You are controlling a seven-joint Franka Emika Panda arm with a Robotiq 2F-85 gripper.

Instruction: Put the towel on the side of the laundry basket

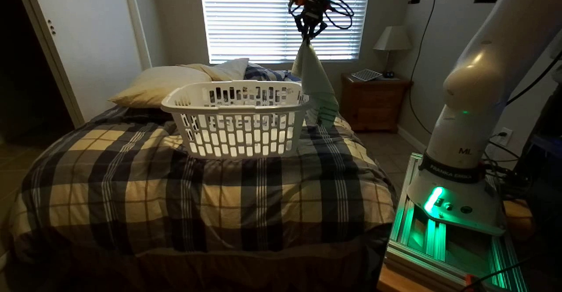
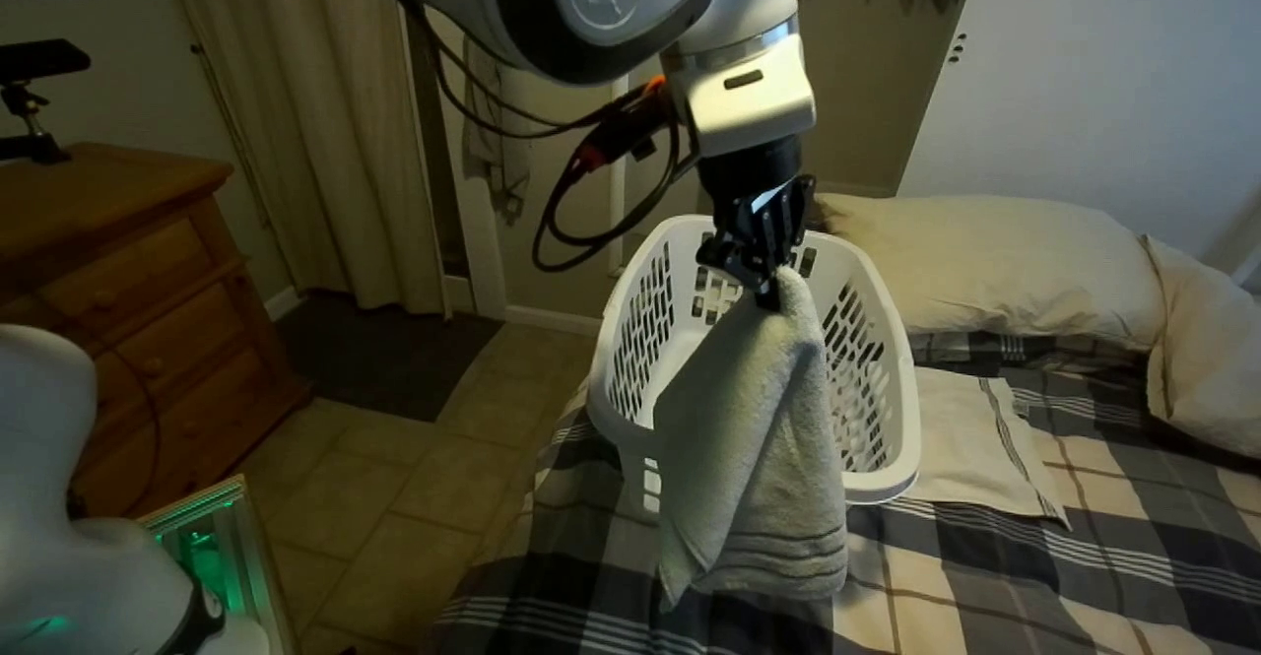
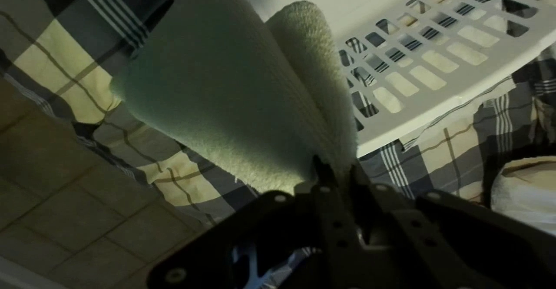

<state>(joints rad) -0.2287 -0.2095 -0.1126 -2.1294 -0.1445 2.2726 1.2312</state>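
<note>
The towel (image 1: 317, 81) is pale, with stripes near its lower edge. It hangs in loose folds from my gripper (image 1: 307, 38). In an exterior view, the gripper (image 2: 770, 295) is shut on the towel's top (image 2: 754, 448). The laundry basket (image 1: 252, 109) is white plastic with slotted walls and stands upright on the bed. The towel hangs at one end of the basket (image 2: 880, 486), partly overlapping it; I cannot tell if they touch. In the wrist view, the towel (image 3: 217, 84) runs up between the fingertips (image 3: 336, 171), with the basket (image 3: 456, 100) beyond it.
The basket stands on a bed with a plaid cover (image 1: 228, 195). A flat pale cloth (image 2: 975, 438) lies beside it. Pillows (image 1: 164, 83) are at the head. A nightstand (image 1: 373, 103) with a lamp (image 1: 392, 39) and a dresser (image 2: 148, 330) stand around.
</note>
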